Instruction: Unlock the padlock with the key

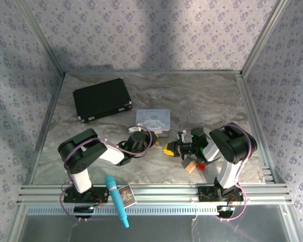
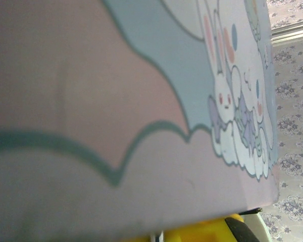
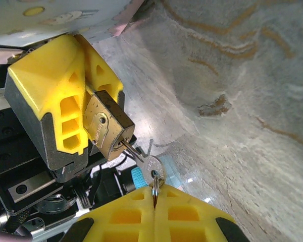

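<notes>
Top view: left gripper [image 1: 139, 141] and right gripper [image 1: 170, 149] meet tip to tip just in front of a pastel tin box [image 1: 153, 121]. Left wrist view: the tin box's cartoon side, close up. Right wrist view: left gripper's 2 yellow fingers [image 3: 53, 96] clamp the brass padlock [image 3: 107, 128]; right gripper pinches the key [image 3: 152, 169], blade in the keyhole.

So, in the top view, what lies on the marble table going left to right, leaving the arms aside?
black case → pastel tin → wooden block → red block
</notes>
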Robot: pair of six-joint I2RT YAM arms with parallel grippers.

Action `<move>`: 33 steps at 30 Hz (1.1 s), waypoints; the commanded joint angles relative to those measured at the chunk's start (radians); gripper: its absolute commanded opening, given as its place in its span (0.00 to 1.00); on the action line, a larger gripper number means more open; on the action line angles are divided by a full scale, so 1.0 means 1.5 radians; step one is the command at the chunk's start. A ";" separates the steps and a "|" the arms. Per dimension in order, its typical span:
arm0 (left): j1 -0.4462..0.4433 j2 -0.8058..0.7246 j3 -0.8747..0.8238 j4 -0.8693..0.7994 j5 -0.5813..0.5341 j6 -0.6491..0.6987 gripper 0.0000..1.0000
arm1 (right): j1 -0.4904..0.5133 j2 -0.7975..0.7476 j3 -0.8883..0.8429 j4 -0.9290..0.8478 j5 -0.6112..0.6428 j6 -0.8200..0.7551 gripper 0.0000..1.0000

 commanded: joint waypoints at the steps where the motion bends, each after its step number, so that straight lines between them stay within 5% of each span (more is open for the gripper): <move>1: -0.018 -0.007 0.001 -0.030 0.057 -0.021 0.00 | 0.005 0.006 0.023 0.028 0.023 0.012 0.00; 25: -0.059 -0.014 0.004 -0.040 0.077 -0.053 0.00 | 0.011 -0.040 0.086 -0.054 0.077 -0.029 0.00; 33: -0.059 -0.047 0.029 -0.206 0.043 -0.019 0.13 | 0.064 -0.117 0.091 -0.194 0.126 -0.083 0.00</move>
